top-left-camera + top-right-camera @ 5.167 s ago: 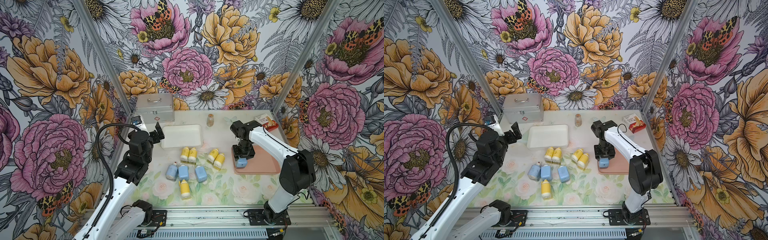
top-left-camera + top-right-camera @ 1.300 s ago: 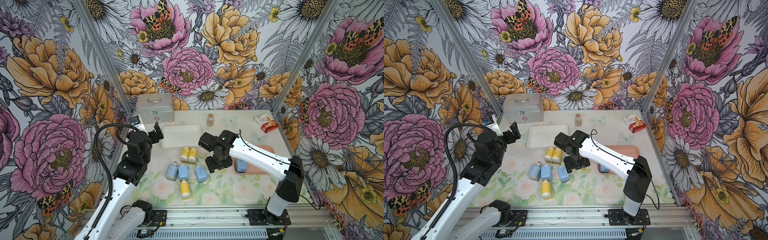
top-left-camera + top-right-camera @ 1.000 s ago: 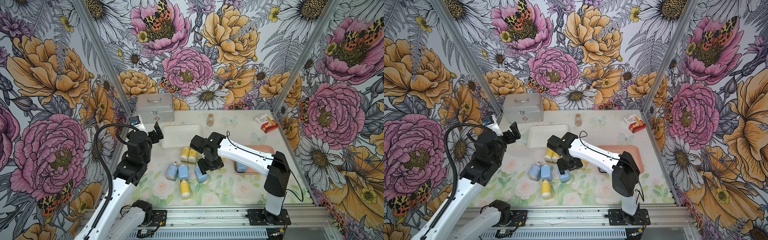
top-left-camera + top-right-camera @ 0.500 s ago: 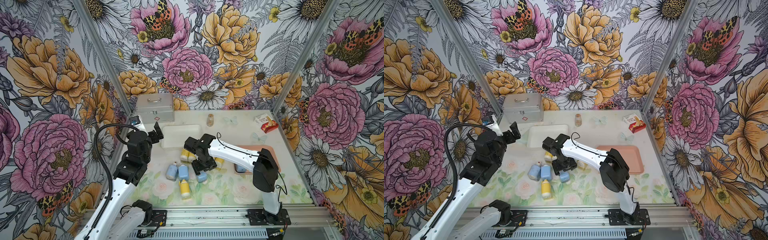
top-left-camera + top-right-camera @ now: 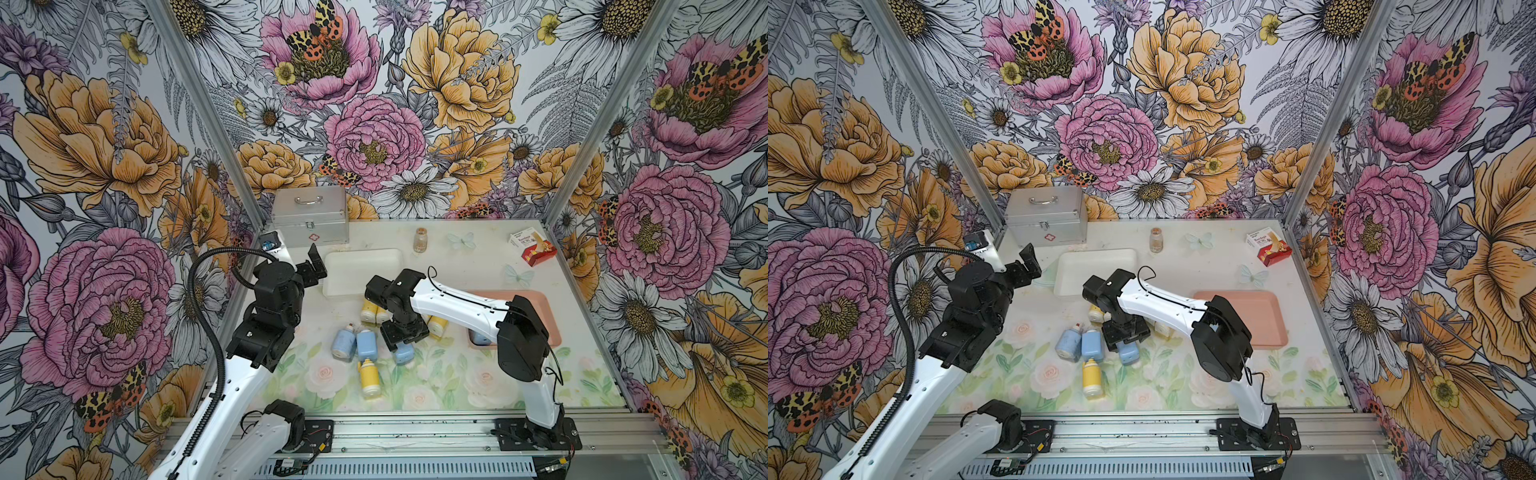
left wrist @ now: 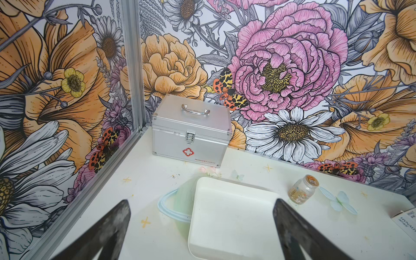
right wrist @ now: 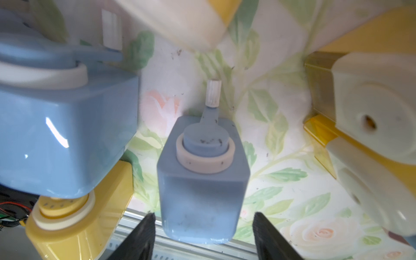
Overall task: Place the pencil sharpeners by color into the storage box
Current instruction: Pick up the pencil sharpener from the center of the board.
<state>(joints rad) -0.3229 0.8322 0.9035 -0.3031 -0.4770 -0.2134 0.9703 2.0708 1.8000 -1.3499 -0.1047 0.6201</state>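
At the 9 o'clock edge of the surface (image 5: 478, 266) the left pincer (image 5: 316, 262) hung with its jaws spread wide and nothing between them. It was aimed at the empty white tray (image 5: 361, 272) at 11 o'clock, probably parked clear so as not to crowd the other arm. Near the centre a light blue pencil sharpener (image 5: 344, 343) lay against its twin (image 5: 366, 345), with a yellow sharpener (image 5: 369, 376) at their 6 o'clock. At their 3 o'clock lay a third blue sharpener (image 7: 202, 180). The right pincer (image 7: 202, 219) stood over it, fingers (image 7: 144, 229) apart on either flank with slivers of gap, not yet clamped. Straddling the flat sides likely offered the squarest grip. More yellow sharpeners (image 5: 369, 309) crowded in at 12 o'clock, which would explain the approach from straight above. At the surface's 3 o'clock the pink tray (image 5: 540, 297) held one blue sharpener (image 5: 480, 338), suggesting blue belonged there.
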